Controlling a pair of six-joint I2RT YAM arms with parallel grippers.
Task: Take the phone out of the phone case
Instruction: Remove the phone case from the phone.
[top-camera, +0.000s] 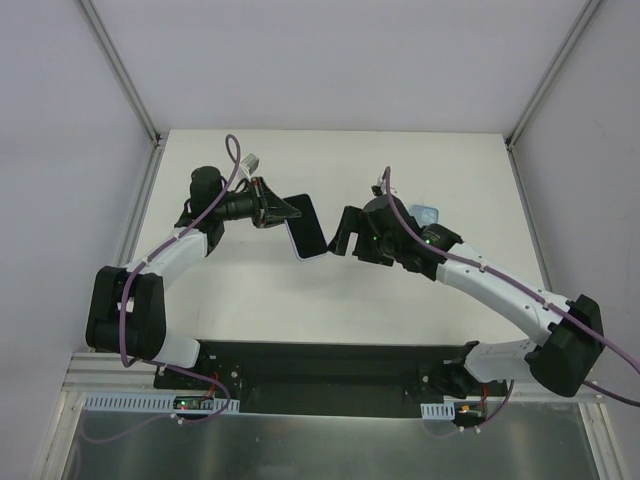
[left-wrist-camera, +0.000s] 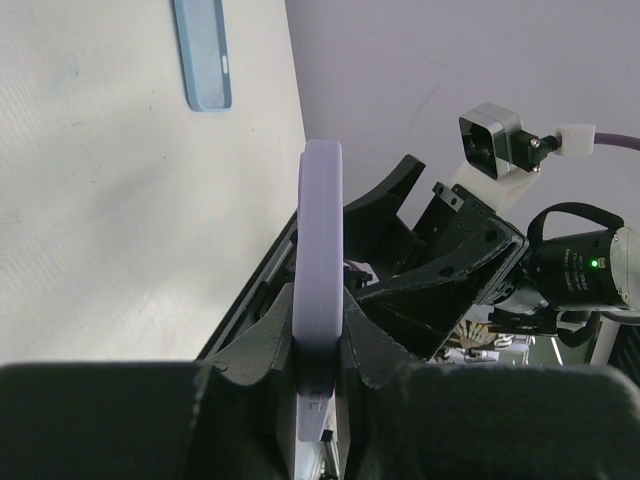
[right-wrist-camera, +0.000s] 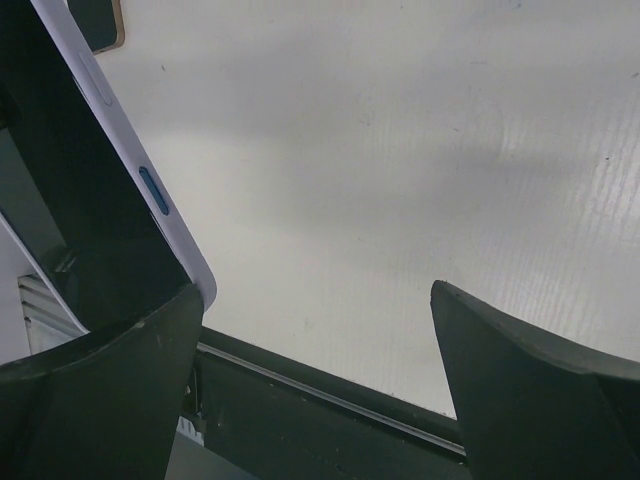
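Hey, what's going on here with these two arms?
The left gripper is shut on a phone in a lavender case, holding it up above the table. The right gripper is open at the phone's other end, with one finger right by a corner but nothing clamped. The phone sits in its case, so nothing has been pulled out yet. A blue case lies apart on the table.
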